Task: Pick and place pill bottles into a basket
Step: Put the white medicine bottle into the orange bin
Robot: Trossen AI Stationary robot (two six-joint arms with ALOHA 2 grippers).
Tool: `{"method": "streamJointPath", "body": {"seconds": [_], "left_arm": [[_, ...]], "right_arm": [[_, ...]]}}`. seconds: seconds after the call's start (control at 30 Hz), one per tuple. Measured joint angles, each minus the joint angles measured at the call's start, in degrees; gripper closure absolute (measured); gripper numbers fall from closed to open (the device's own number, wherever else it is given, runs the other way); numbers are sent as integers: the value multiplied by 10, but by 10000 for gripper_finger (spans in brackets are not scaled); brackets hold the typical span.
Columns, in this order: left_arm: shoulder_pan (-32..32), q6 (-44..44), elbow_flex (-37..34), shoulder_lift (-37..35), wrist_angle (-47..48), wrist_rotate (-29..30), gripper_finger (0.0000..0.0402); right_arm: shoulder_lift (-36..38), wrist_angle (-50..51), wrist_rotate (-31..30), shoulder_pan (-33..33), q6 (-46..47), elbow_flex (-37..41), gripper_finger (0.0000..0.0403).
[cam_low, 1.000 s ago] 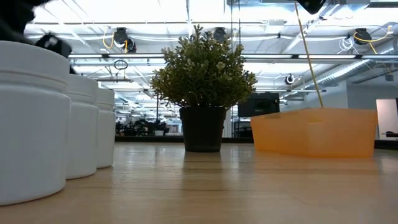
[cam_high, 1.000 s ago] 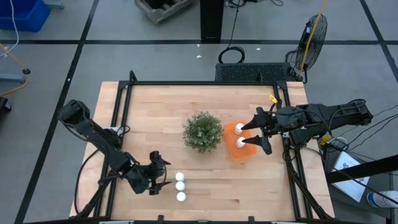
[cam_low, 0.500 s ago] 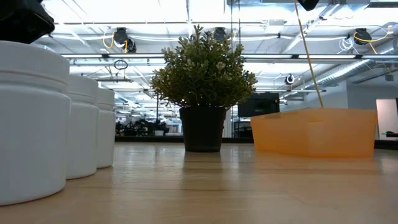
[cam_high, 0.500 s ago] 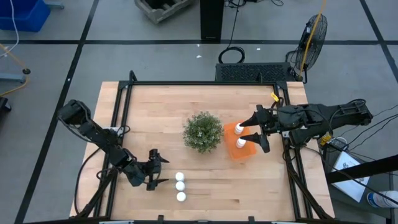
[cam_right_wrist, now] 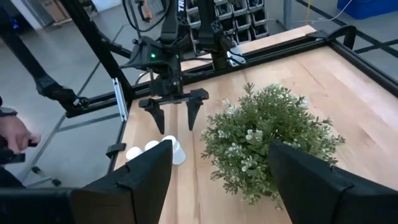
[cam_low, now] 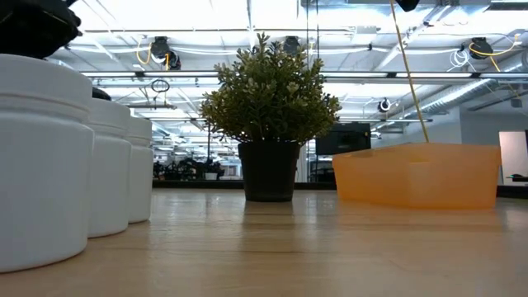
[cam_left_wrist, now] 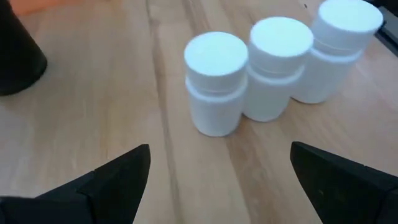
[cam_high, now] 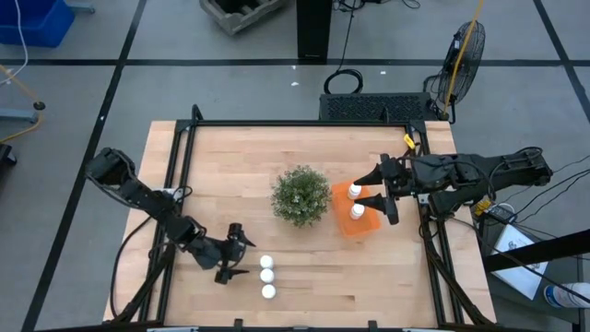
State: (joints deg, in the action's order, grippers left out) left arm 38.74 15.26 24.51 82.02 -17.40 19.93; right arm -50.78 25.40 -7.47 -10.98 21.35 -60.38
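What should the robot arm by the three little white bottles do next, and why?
Probably ease the left gripper forward around the nearest bottle and close. Its fingers are open and empty, aimed at the row of three bottles standing on the table, and two bottles already sit in the orange basket.

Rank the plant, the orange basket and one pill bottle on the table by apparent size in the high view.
1. Plant, largest.
2. Orange basket, partly hidden under the right arm, so its rank against the plant is unsure.
3. Pill bottle, clearly smallest.
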Motion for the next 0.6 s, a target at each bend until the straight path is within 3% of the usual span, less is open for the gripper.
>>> {"method": "streamJointPath", "body": {"seconds": [0.6], "left_arm": [[-94,-141,17,7,-7,-108,9]], "right_arm": [[0,-4,0,0,4,0,149]]}}
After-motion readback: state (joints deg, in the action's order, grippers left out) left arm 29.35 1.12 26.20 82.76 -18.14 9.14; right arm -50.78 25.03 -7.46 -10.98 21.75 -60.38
